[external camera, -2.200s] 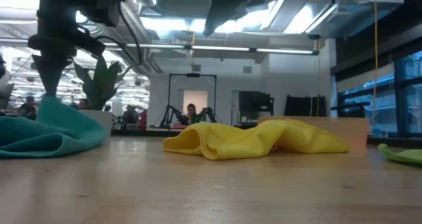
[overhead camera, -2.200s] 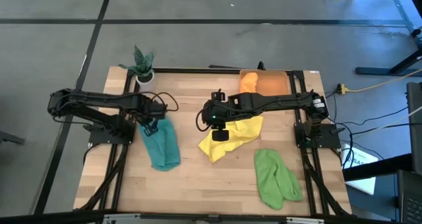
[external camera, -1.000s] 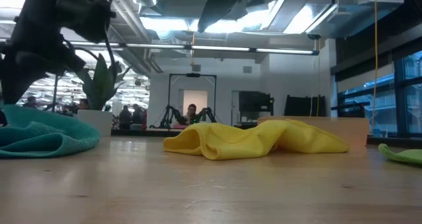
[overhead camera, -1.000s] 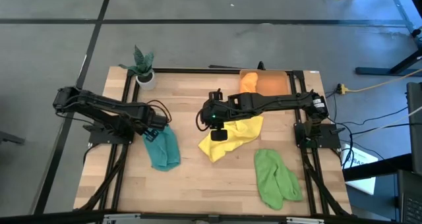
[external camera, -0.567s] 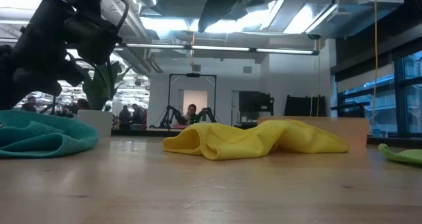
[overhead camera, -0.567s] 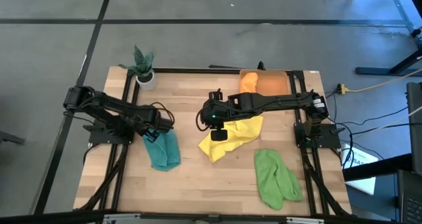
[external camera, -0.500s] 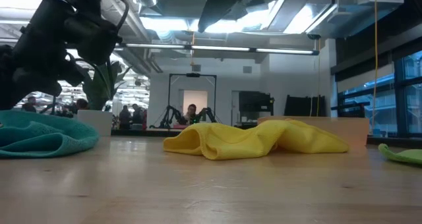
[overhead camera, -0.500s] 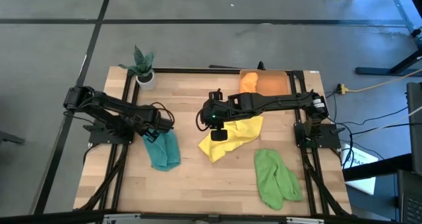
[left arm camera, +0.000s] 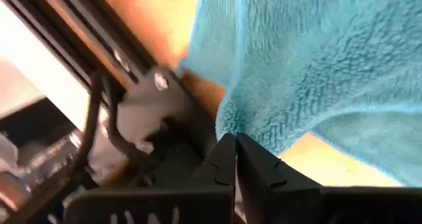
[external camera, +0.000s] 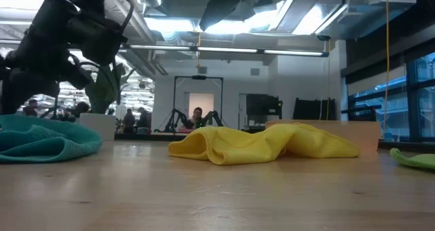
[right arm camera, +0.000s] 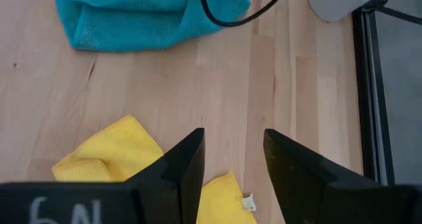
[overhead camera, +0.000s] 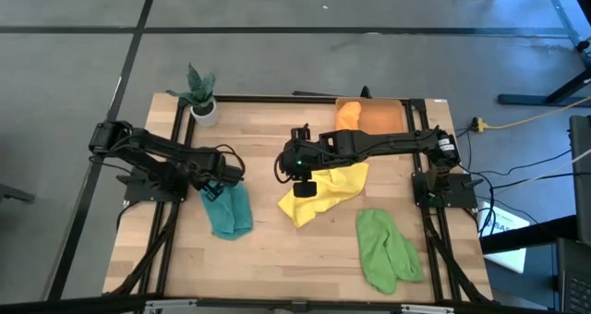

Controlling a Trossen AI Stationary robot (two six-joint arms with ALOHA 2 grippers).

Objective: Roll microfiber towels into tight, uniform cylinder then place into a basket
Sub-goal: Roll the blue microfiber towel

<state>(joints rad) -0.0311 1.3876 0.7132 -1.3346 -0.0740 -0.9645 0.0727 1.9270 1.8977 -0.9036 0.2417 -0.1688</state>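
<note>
The teal towel [overhead camera: 229, 211] lies bunched on the table's left half; it also shows in the low view [external camera: 47, 139]. My left gripper [overhead camera: 211, 190] is low at its far left corner, shut on it [left arm camera: 235, 141]. The yellow towel [overhead camera: 323, 192] lies crumpled mid-table. My right gripper [overhead camera: 305, 187] hovers open and empty above its left end [right arm camera: 233, 151]. The light green towel [overhead camera: 388, 249] lies at the near right. The orange towel [overhead camera: 349, 114] lies in the orange basket [overhead camera: 383, 120] at the far edge. My left gripper pinches a corner of the teal towel [left arm camera: 227, 122] between its two shut fingers, only at their free ends. It comes at the corner from the table's left, slanting down. The corner is barely raised and the towel's other parts lie slack on the table.
A white pot with a green plant [overhead camera: 201, 97] stands at the far left corner. Black frame rails [overhead camera: 171, 231] run along the table's left and right sides. Bare wood lies between the teal and yellow towels and along the near edge.
My left arm has shifted its pose while its gripper stays shut and low at the teal towel's corner. The towel has settled a little flatter on the table.
</note>
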